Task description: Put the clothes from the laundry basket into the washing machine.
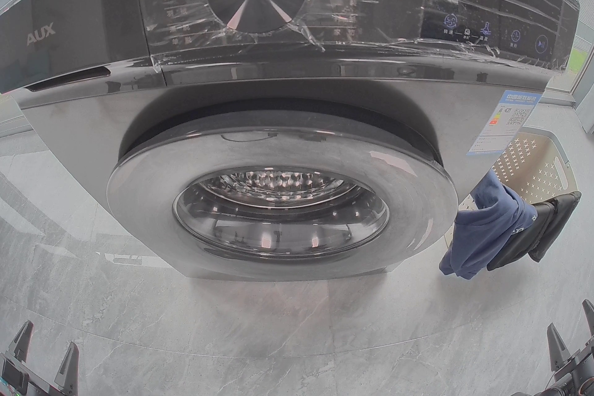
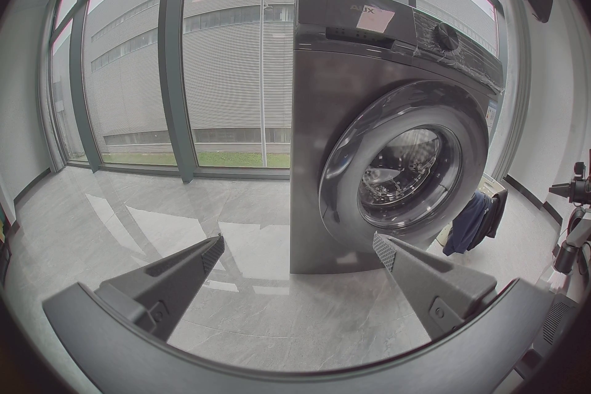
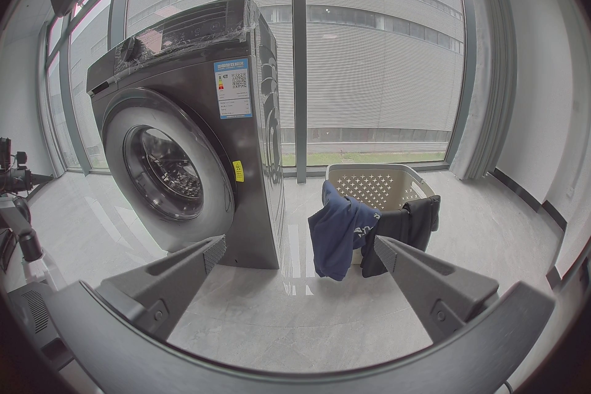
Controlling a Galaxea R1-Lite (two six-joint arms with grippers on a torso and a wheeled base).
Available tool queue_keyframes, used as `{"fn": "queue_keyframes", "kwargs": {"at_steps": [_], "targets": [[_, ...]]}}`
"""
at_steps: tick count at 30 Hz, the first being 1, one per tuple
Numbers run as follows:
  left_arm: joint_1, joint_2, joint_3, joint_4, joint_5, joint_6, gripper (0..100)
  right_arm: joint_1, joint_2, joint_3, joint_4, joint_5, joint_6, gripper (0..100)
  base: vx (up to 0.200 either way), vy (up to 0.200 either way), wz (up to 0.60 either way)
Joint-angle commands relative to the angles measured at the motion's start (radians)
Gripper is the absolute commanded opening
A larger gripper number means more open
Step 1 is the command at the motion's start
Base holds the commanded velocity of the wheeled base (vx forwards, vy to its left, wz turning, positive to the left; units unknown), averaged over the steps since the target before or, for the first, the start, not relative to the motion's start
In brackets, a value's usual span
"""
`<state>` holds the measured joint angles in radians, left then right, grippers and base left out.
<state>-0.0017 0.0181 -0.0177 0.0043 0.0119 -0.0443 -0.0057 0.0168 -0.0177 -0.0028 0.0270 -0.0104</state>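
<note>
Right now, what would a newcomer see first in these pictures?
The big grey washing machine stands straight ahead, its round glass door shut. To the robot's right of it, a beige laundry basket stands on the floor, with a blue garment and a black garment draped over its front rim.

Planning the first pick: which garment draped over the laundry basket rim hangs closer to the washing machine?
The blue garment; it hangs on the washing machine's side of the basket, with the black garment beyond it.
</note>
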Motion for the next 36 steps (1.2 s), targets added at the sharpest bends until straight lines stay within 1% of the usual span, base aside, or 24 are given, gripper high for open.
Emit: {"fn": "queue_keyframes", "kwargs": {"at_steps": [1, 2, 11, 24, 28, 29, 31, 32, 33, 34, 35, 36], "targets": [[0.0, -0.007, 0.015, 0.0, 0.0, 0.0, 100, 0.001, -0.012, 0.018, 0.0, 0.001, 0.0, 100, 0.0, 0.0, 0.0], [0.0, -0.007, 0.015, -0.001, 0.0, 0.0, 100, 0.0, -0.012, 0.018, 0.0, 0.001, 0.0, 100, 0.0, 0.0, 0.0], [0.0, -0.007, 0.015, 0.0, 0.0, 0.0, 100, 0.0, -0.012, 0.018, 0.0, 0.001, 0.0, 100, 0.2, 0.0, 0.0], [0.0, -0.007, 0.015, -0.001, 0.0, 0.0, 100, 0.003, -0.012, 0.018, 0.0, 0.001, 0.0, 100, 0.0, 0.0, 0.0], [0.0, -0.007, 0.015, -0.001, 0.0, 0.0, 100, 0.001, -0.014, 0.018, 0.001, -0.001, 0.009, 100, 0.0, 0.0, 0.0], [0.0, -0.007, 0.015, 0.0, 0.0, 0.0, 100, 0.001, -0.015, 0.018, -0.006, -0.004, 0.007, 100, 0.0, 0.0, 0.0], [0.0, -0.007, 0.015, -0.001, 0.0, 0.0, 100, 0.001, -0.017, -0.002, -0.028, 0.004, 0.007, 100, 0.0, 0.0, 0.0], [0.0, -0.007, 0.015, -0.001, 0.0, 0.0, 100, 0.001, -0.011, -0.081, -0.066, 0.008, 0.018, 100, 0.0, 0.0, 0.0], [0.0, -0.007, 0.015, 0.0, 0.0, 0.0, 100, 0.004, 0.023, -0.146, -0.085, 0.001, 0.044, 100, 0.0, 0.0, 0.0], [0.0, -0.007, 0.015, 0.0, 0.0, 0.0, 100, 0.004, 0.031, -0.154, -0.085, 0.001, 0.049, 100, 0.0, 0.0, 0.0], [0.0, -0.007, 0.015, 0.0, 0.0, 0.0, 100, 0.006, 0.158, -0.209, -0.065, 0.007, 0.104, 100, 0.0, 0.0, 0.0], [0.0, -0.007, 0.015, 0.0, 0.0, 0.0, 100, 0.007, 0.204, -0.208, -0.048, 0.017, 0.118, 100, 0.0, 0.0, 0.0]]}}
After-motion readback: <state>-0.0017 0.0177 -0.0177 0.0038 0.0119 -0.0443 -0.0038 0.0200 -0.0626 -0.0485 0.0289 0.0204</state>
